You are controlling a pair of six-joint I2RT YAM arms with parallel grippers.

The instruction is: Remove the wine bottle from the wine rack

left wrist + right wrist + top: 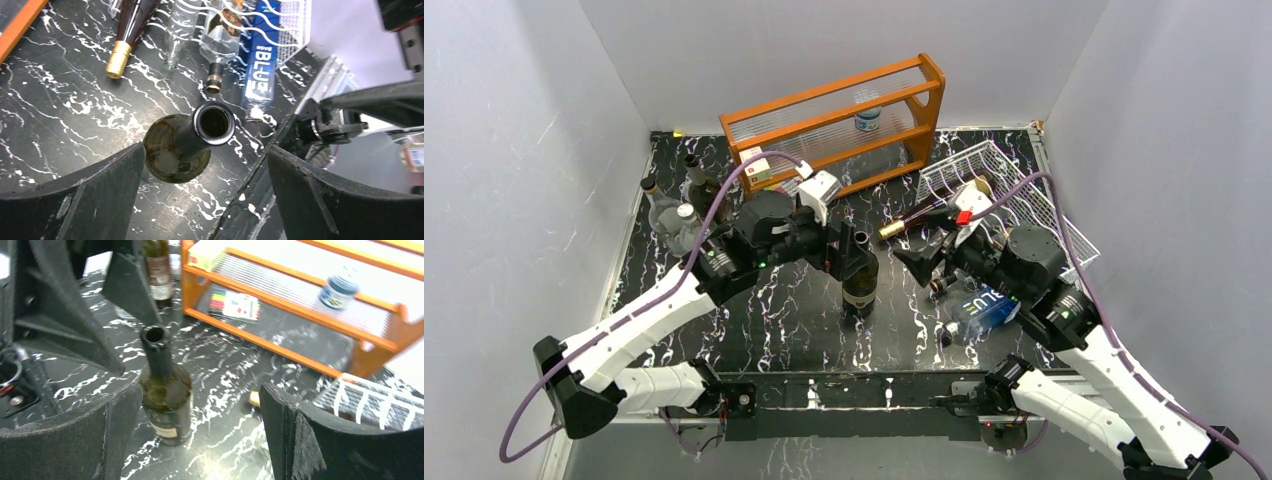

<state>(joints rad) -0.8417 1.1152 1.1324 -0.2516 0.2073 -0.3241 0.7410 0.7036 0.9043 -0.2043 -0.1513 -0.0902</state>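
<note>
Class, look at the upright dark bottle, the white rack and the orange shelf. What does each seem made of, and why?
Upright bottle: probably dark glass, glossy, with glints on the neck. White rack: looks like painted or coated metal wire, a grid of thin rods. Orange shelf: seemingly a wood frame, smooth finish; its clear ribbed panels are likely plastic.

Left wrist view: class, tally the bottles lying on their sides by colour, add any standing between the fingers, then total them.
Dark bottle with gold foil: 1
Clear bottles: 2
Blue bottle: 1
Standing open wine bottle: 1
Total: 5
</note>
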